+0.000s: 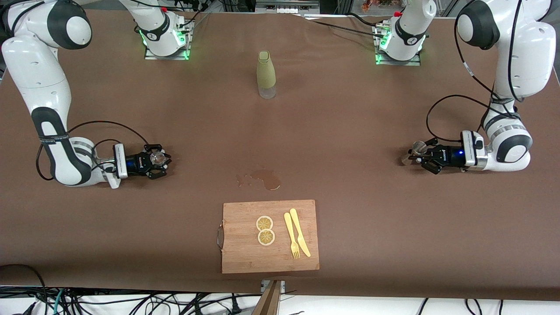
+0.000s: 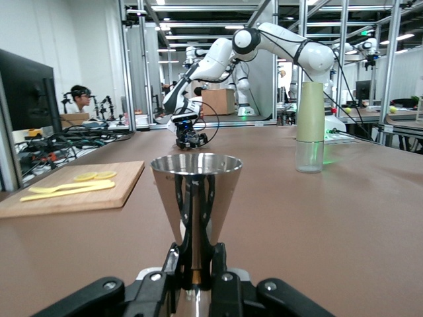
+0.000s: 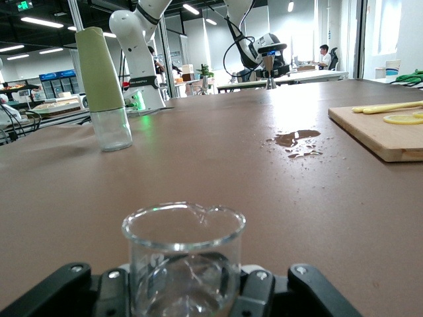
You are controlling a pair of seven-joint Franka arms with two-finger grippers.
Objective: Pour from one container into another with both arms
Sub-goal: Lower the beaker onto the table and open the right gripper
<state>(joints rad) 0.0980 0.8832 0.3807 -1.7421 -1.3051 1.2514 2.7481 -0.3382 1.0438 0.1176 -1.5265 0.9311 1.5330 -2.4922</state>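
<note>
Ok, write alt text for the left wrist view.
The left gripper holds a metal cone cup upright at the table. Past it lie a cutting board, a green bottle and the right gripper.

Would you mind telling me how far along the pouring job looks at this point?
Both grasps look done: the left tool is shut on a metal cone cup, and the right tool is shut on a clear glass beaker. Both sit low at their own ends of the table, far apart. A spill already wets the cloth near the cutting board. Bringing the vessels together and pouring remains.
</note>
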